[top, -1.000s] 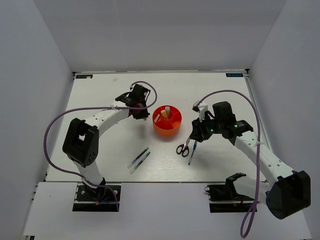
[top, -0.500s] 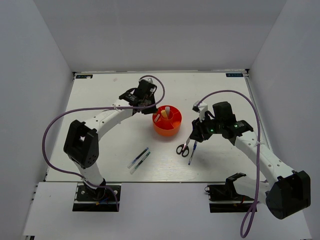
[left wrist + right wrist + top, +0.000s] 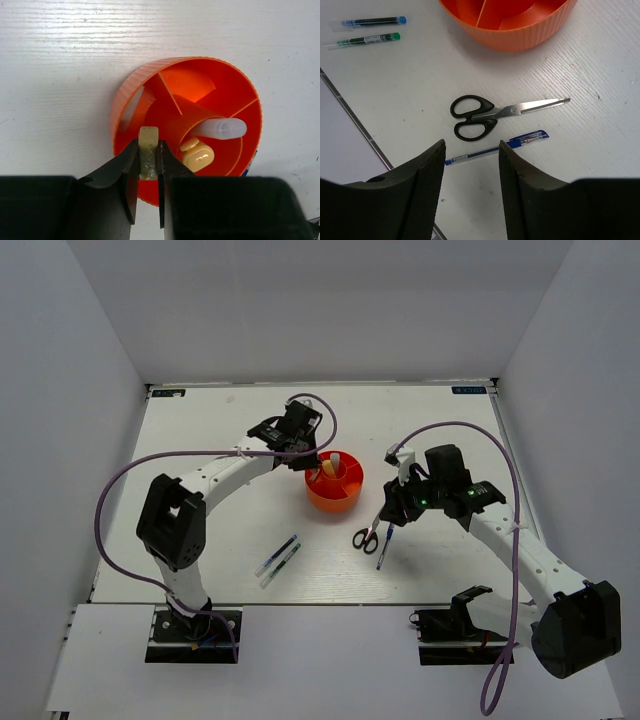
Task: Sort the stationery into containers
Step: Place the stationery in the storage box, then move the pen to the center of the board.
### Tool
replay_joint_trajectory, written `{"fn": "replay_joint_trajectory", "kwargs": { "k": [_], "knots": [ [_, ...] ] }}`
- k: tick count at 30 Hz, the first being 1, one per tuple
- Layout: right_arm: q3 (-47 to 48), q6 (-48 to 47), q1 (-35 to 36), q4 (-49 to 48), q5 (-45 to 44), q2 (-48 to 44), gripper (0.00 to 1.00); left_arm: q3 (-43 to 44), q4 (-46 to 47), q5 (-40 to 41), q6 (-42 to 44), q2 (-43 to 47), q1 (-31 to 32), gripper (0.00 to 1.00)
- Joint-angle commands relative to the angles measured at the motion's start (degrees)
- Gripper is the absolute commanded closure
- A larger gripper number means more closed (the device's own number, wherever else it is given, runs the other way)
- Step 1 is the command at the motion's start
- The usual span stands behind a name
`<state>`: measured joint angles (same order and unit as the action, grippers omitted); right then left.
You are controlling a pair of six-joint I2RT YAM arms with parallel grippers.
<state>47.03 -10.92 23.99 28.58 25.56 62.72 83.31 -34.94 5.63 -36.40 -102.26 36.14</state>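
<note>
- The left gripper (image 3: 148, 156) is clamped on a beige eraser (image 3: 148, 142), held above the orange tub (image 3: 125, 97), just inside its rim on the side away from the scissors.
- A pale rounded piece (image 3: 220, 128) and a yellow piece (image 3: 197, 155) sit in the tub.
- The right gripper (image 3: 471, 145), jaws apart and empty, hangs over the scissors (image 3: 490, 116) and blue pen (image 3: 495, 148) beside the tub.
- 2 thin pens (image 3: 370, 21) lie well apart from the tub.

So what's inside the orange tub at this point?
In the orange tub: a pale rounded piece and a yellowish piece near the centre. The far compartment looks empty. The left tool holds a beige eraser over its near side, hiding the near compartments.
</note>
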Motion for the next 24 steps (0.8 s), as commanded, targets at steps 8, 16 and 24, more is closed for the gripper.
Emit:
{"fn": "replay_joint_trajectory", "kwargs": {
  "k": [8, 16, 24],
  "knots": [
    [0.1, -0.1, -0.3, -0.3, 1.2, -0.8, 0.48, 2.6, -1.3, 1.5, 0.1, -0.6, 0.0, 0.59],
    [0.1, -0.1, -0.5, 0.0, 1.1, -0.6, 0.47, 3.1, -1.5, 2.5, 0.3, 1.0, 0.1, 0.50],
    [0.2, -0.9, -0.7, 0.3, -1.0, 0.0, 0.77, -4.1, -2.6, 4.7, 3.9, 11.7, 0.4, 0.94]
  ]
}}
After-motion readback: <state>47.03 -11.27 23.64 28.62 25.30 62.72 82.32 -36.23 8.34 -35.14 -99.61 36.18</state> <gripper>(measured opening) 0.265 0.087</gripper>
